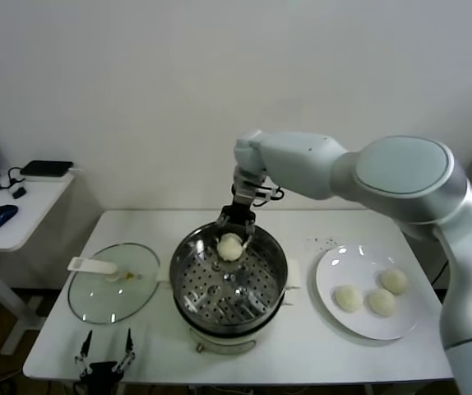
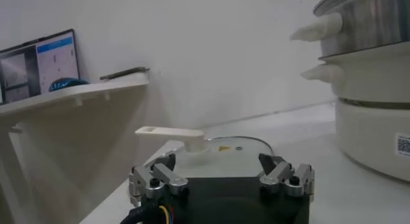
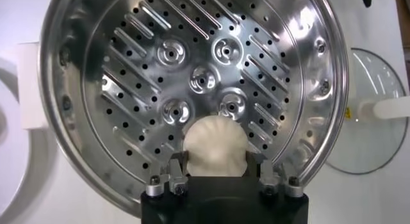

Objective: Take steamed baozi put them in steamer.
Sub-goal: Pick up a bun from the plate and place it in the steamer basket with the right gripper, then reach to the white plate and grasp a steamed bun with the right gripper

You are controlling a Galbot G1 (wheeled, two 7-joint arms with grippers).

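The steamer (image 1: 279, 276) stands mid-table, its perforated tray (image 3: 192, 78) holding one baozi. My right gripper (image 1: 231, 239) hangs over the steamer's far rim, opening around this cream-white baozi (image 1: 230, 247). In the right wrist view the baozi (image 3: 214, 145) sits in the gap of the right gripper (image 3: 216, 160), and both fingers are opening away from its sides just above the tray's edge. Three more baozi (image 1: 381, 302) lie on the white plate (image 1: 328, 276) to the right. My left gripper (image 1: 104, 355) is parked low at the table's front left corner, open and empty (image 2: 221, 169).
The glass lid (image 1: 113, 284) with a white handle lies flat on the table left of the steamer, also in the left wrist view (image 2: 224, 144). A side desk (image 1: 22, 206) with a mouse stands at far left. The steamer's side (image 2: 378, 33) rises beside the left gripper.
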